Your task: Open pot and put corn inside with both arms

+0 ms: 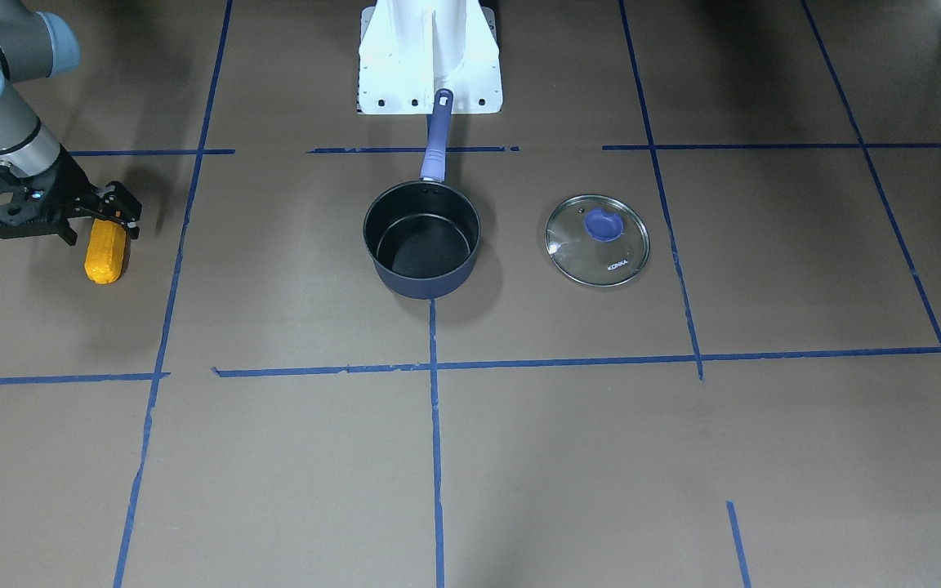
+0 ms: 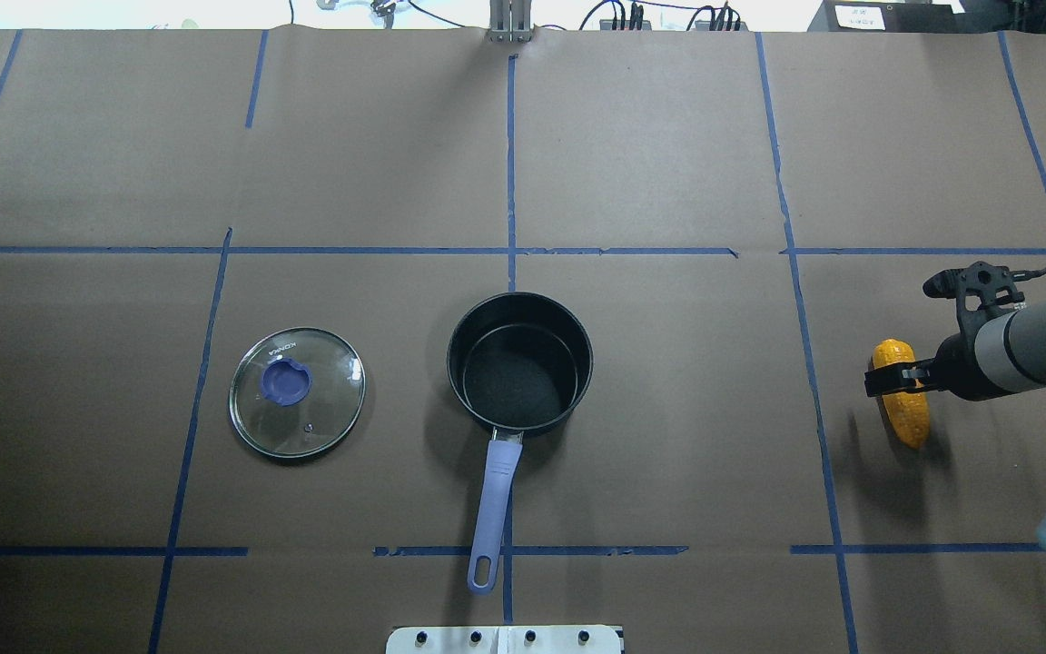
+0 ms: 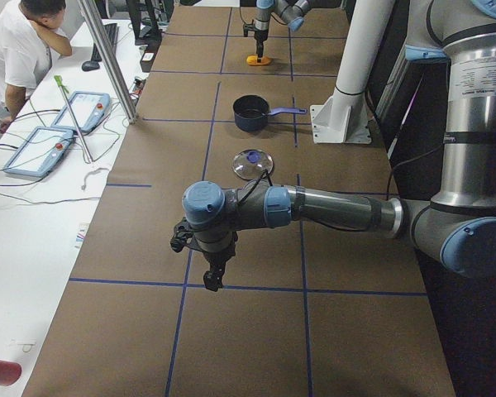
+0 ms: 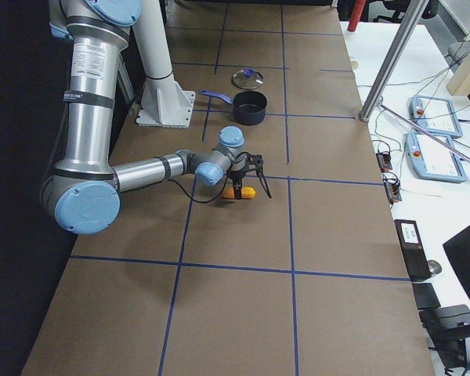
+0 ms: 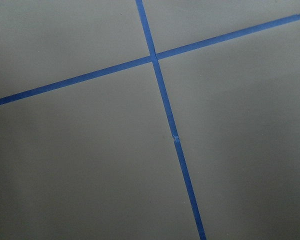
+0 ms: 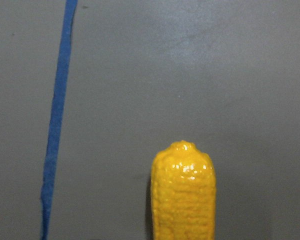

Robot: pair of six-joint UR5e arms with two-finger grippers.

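- Right claw (image 2: 891, 377) is straddling the corn (image 2: 909, 418) on the tabletop (image 2: 668, 454), well apart from the pot (image 2: 519, 361); it is not pinching yet.
- Left claw (image 3: 211, 277): state cannot be told.
- An off-centre hold would risk the cob tilting and slipping out.

A brown table (image 1: 274, 457) carries a grid of blue tape lines (image 1: 435, 425). A round glass lid (image 1: 597, 240) with a blue knob lies flat on it, knob up. At a white side bench (image 3: 25, 281), a person (image 3: 21, 45) in a white shirt sits near two control tablets (image 3: 41, 149), loose cables and a slanted metal pole (image 3: 107, 58).
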